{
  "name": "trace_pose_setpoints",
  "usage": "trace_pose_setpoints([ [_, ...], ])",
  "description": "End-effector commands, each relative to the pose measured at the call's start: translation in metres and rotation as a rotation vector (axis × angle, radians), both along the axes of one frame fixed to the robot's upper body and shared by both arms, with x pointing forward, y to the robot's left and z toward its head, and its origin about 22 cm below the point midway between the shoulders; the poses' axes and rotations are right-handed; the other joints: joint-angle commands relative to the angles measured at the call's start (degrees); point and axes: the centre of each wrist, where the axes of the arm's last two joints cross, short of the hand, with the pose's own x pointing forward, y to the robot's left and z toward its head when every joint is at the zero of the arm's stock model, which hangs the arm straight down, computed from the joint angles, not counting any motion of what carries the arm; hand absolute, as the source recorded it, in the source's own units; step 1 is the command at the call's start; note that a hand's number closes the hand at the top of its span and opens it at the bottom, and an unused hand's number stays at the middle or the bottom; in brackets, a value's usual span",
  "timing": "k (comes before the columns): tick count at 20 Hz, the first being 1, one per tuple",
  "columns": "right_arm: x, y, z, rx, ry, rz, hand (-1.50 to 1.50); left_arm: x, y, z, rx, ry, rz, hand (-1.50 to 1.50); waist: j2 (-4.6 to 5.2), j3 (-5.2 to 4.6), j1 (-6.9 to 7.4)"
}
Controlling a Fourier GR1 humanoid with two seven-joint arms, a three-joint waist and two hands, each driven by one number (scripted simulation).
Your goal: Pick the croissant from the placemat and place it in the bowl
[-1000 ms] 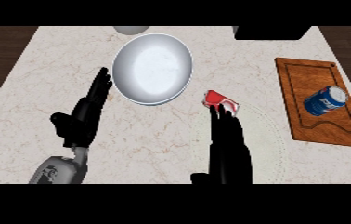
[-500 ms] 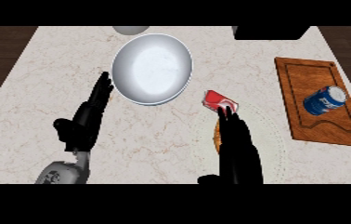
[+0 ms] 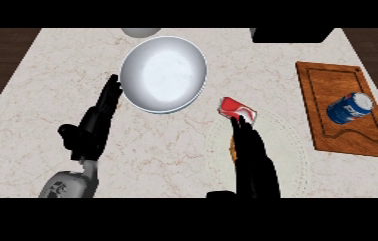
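Bare marble counter (image 3: 44, 110) lies open left of the white bowl (image 3: 163, 74) and between bowl and wooden cutting board (image 3: 334, 110). A red packet (image 3: 239, 109) sits on the pale placemat (image 3: 284, 150) at the right hand's (image 3: 249, 150) fingertips, blocking the straight path toward the bowl; a blue can (image 3: 350, 108) occupies the board.

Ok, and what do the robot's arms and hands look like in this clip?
Both hands are black with slim, jointed-looking fingers: left hand, right hand. The left one ends in a grey, rounded forearm with a darker circular mark. The right forearm barely shows.
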Motion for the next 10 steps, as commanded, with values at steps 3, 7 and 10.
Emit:
trace_pose_setpoints([
  [3, -0.017, 0.003, -0.018, 0.054, 0.029, -0.004, -1.50, 0.011, 0.011, 0.015, 0.004, -0.010, 0.012, 0.00, 0.02, -0.01, -0.10],
  [7, -0.011, -0.014, -0.028, 0.090, 0.026, -0.013, -1.50, 0.009, 0.013, 0.005, 0.013, 0.005, 0.014, 0.00, 0.03, -0.01, -0.08],
  [10, -0.014, -0.031, -0.048, 0.116, 0.019, -0.023, -1.50, 0.024, -0.007, 0.004, -0.005, 0.003, 0.010, 0.00, 0.09, 0.00, -0.34],
])
